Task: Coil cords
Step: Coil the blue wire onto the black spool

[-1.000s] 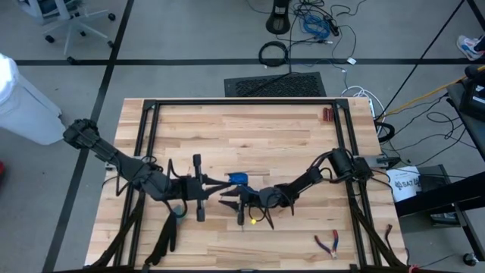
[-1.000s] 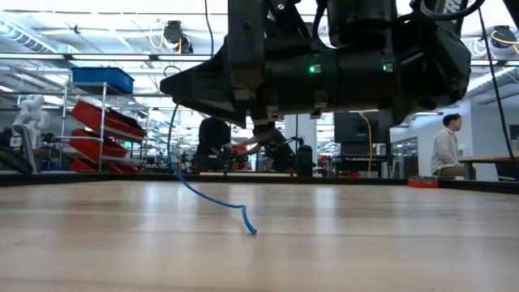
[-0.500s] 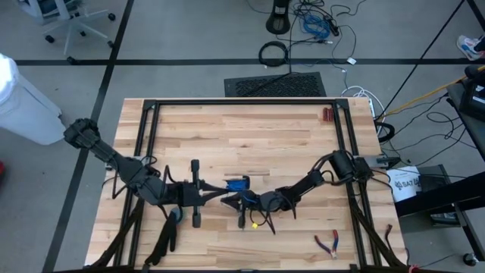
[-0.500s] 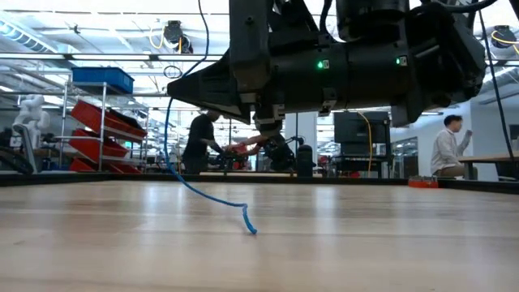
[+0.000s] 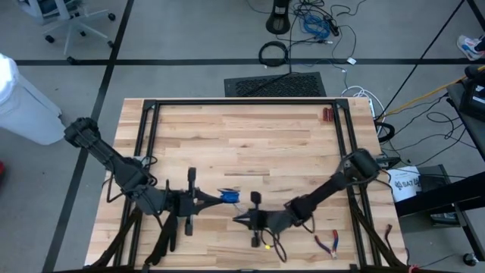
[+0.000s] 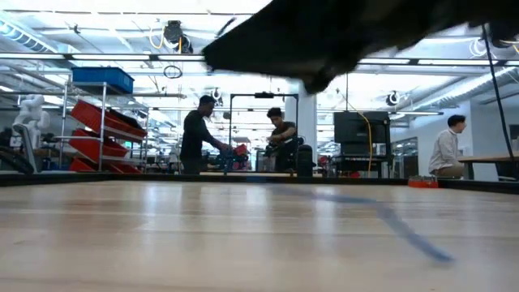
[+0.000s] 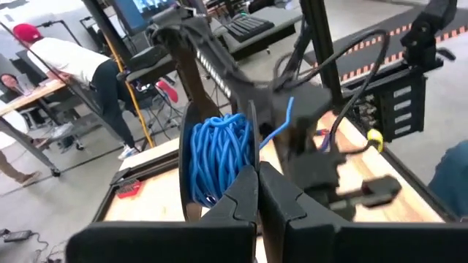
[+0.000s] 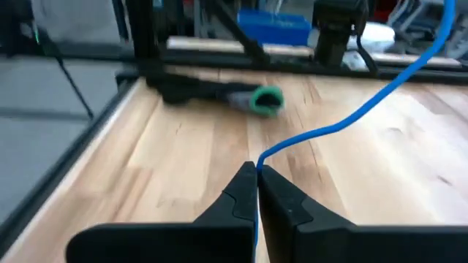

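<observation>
Both tools grasping the cord, above the near bench edge

Left tool (image 7: 257,191) clenched on the blue cord (image 7: 217,157) bundle; right tool (image 8: 256,188) pinches its loose strand; you handle it light, soft and springy; grip near the bundle.

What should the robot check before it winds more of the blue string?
1. Left gripper shut on the cord bundle: ok, the wrist view shows its fingers closed at the blue loops.
2. Right gripper shut on the loose strand: ok, the strand runs out from between its closed fingertips.
3. Bundle still tidy: ok, the loops sit together, one strand leading off.
4. Where the cord's far end lies: cannot tell, no view shows it clearly.
5. Pliers out of the way: ok, they lie near the table's front right corner, apart from both grippers.
6. Bare table to work over: ok, the planks behind the grippers are free.
</observation>
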